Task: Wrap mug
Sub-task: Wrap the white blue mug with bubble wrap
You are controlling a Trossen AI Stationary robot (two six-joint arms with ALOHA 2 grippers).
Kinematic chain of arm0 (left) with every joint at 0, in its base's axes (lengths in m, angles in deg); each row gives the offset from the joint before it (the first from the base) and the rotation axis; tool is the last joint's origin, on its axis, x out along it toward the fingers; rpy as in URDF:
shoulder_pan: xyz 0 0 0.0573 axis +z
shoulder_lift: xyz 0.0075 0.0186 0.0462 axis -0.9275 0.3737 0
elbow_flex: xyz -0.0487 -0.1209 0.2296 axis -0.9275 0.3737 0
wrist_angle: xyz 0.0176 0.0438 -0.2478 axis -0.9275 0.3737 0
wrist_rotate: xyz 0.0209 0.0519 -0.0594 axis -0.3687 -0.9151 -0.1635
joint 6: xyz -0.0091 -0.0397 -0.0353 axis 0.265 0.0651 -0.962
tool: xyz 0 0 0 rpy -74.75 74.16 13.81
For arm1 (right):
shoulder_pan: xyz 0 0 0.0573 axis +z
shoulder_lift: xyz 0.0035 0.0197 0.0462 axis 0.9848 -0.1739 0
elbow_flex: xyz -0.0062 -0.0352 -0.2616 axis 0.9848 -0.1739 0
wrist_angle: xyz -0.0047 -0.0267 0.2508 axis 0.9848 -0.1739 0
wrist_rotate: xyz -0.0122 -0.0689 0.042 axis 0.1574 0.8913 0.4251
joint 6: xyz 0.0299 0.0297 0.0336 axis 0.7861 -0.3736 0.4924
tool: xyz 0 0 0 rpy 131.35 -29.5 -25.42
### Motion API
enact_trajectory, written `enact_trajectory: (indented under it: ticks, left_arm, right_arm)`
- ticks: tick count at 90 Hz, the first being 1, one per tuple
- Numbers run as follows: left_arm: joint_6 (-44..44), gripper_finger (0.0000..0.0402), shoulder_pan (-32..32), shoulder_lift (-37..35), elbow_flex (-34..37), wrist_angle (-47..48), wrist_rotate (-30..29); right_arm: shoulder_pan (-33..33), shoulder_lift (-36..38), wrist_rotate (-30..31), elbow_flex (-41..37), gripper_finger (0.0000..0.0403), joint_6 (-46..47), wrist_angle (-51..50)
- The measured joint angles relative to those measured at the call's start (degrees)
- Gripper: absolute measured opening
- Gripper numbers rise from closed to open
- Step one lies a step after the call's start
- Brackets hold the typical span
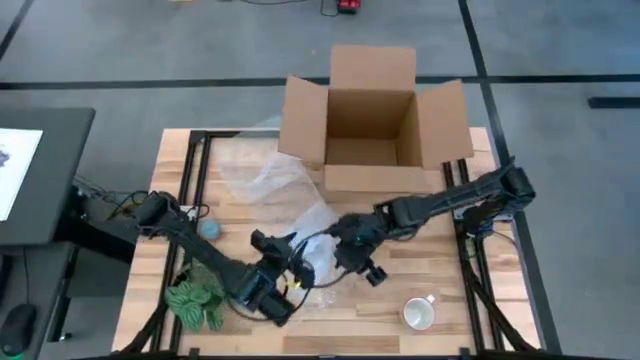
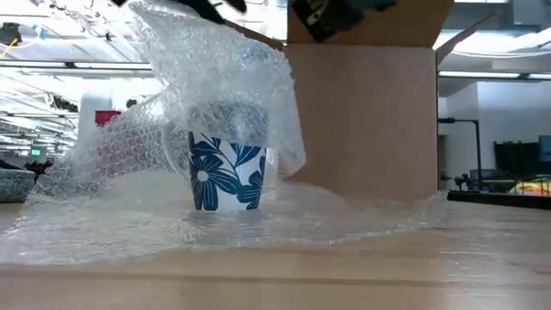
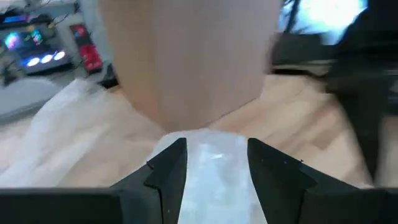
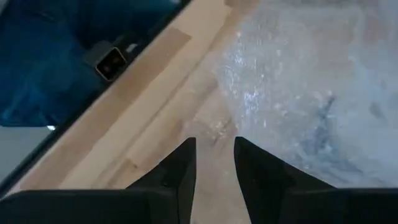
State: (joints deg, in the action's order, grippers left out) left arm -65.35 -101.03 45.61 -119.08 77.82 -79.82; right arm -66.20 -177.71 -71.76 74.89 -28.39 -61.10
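1. A light wooden table (image 1: pixel 440 265) stands on a grey floor crossed by dark tape lines. The low view looks past it into a room lit by long ceiling lights.
2. An open cardboard box (image 1: pixel 372 125) sits at the table's far edge, flaps spread. It serves here as the landmark.
3. A sheet of bubble wrap (image 1: pixel 285 195) spreads from the box's front left corner toward the table's middle. In the low view it drapes over a white mug with a blue flower print (image 2: pixel 226 168), which stands upright just left of the box.
4. The left gripper (image 1: pixel 288 270) is in front of the box, near the wrap's near edge, its arm reaching in from the table's left side. Its fingers (image 3: pixel 168 165) are open, with the wrap beyond them.
5. The right gripper (image 1: pixel 350 238) also hangs in front of the box, just beside the left one. Its fingers (image 4: pixel 180 168) are slightly spread with nothing between them.
6. Counted: one box, one wrap sheet, two mugs. The second mug, plain white (image 1: pixel 419 313), stands near the front right of the table, well apart from the box. There is also one small teal bowl (image 1: pixel 208 229) and one green leafy plant (image 1: pixel 200 300) on the left.
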Motion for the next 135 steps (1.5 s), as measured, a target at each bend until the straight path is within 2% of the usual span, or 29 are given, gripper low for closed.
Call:
enact_trajectory:
  ticks: [13, 31, 41, 52, 69, 82, 107, 120, 135]
  left_arm:
    - [-1.45, 0.0148, 3.05, 0.0, 4.44, -2.09, 7.04]
    - [-5.78, 0.0148, 5.27, 0.0, 10.95, -6.89, 9.03]
    - [-7.0, 0.0148, 6.15, -0.03, 14.42, -12.58, 11.21]
    - [-4.88, 0.0148, 6.84, -0.31, 15.12, -16.31, 15.56]
    - [-1.62, 0.0148, 6.85, -1.6, 13.72, -17.03, 18.02]
    - [2.93, 0.0148, 6.76, -4.74, 11.63, -16.27, 17.55]
    - [9.93, 0.0148, 6.36, -11.29, 10.38, -16.54, 14.33]
    - [11.45, 0.0148, 5.51, -13.77, 10.4, -15.56, 14.16]
    - [10.9, 0.0148, 3.53, -16.84, 10.4, -12.69, 12.48]
  right_arm:
    - [1.73, -0.64, 4.32, -1.62, 0.0097, 0.02, 2.23]
    - [1.99, -0.86, 4.32, -1.61, 0.0097, -0.04, 1.58]
    - [2.23, -0.88, 4.35, -1.61, 0.0097, -0.06, -0.74]
    - [2.32, -0.88, 4.35, -1.61, 0.0097, -0.26, -2.16]
    - [2.36, -0.88, 4.35, -1.61, 0.0097, -0.28, -2.48]
    - [2.67, -0.88, 4.36, -1.61, 0.0097, -1.06, -0.52]
    - [0.48, -2.2, 4.35, -1.65, 0.0097, -2.34, 11.5]
    - [-2.46, -3.48, 4.63, -1.59, 0.0097, 3.9, 18.45]
    - [-5.15, -8.53, 4.79, -1.67, 0.0097, 8.45, 25.23]
